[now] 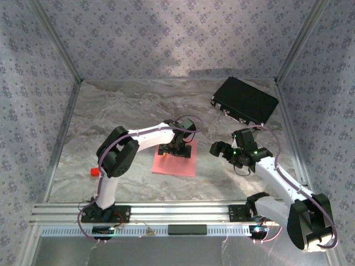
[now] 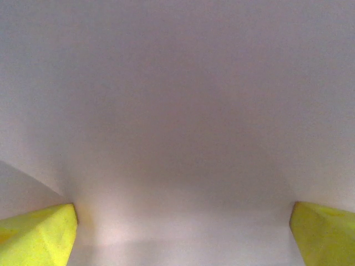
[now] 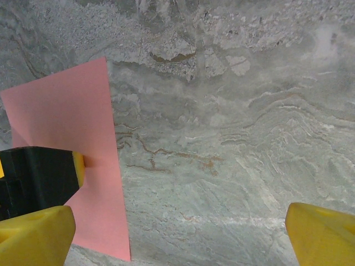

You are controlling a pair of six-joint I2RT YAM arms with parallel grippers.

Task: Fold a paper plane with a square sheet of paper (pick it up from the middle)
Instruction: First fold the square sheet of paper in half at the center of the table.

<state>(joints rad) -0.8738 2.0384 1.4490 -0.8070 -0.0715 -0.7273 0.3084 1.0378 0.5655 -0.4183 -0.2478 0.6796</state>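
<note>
Grey marbled table [image 1: 111,111] inside patterned walls; black case [image 1: 245,100] at the far right, small red block [image 1: 94,172] near the left edge. Flat at the middle: the square sheet of paper [image 1: 177,165], not yet folded. Poised right over it, the left gripper [image 1: 175,149], spread wide, empty. Just off the sheet's right edge, the right gripper [image 1: 222,149], likewise wide open. Probably best: press at the centre, close slowly, coax up a ridge, avoid sliding the sheet on the slick-looking surface.

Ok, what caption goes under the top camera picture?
Left gripper open over the square sheet of paper; right gripper open beside it.
</note>
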